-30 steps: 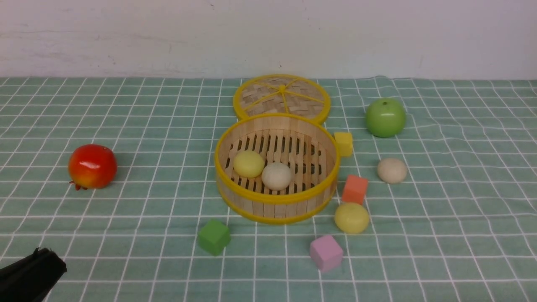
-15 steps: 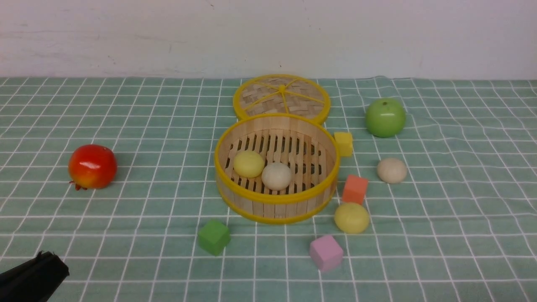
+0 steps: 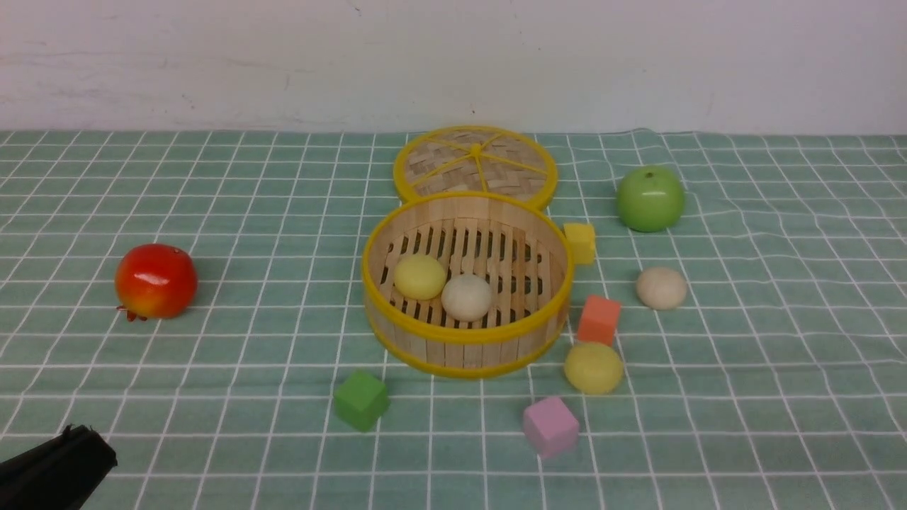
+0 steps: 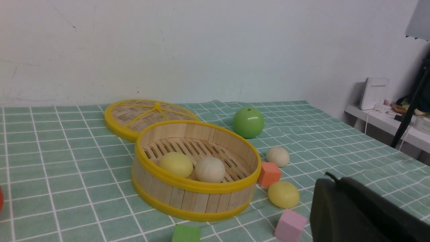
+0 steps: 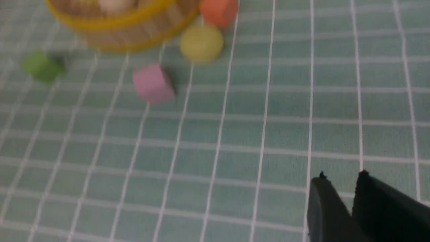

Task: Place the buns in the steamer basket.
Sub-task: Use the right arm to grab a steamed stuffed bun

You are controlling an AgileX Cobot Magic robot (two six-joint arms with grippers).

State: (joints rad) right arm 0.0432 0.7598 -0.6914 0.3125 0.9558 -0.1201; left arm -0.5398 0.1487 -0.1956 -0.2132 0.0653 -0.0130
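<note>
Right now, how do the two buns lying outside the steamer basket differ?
Colour: the yellow bun is pale yellow, the beige bun off-white. Place: the yellow bun lies nearer the robot, just in front of the orange cube and close to the steamer basket; the beige bun lies farther back and right, alone, towards the green apple. Shared: both are small smooth domes on the checked cloth, outside the basket.

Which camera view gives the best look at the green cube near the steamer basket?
The front view: the green cube is whole and sharp there. The left wrist view cuts the cube off at the picture's edge, so only its upper part shows. The right wrist view shows the cube whole but blurred.
</note>
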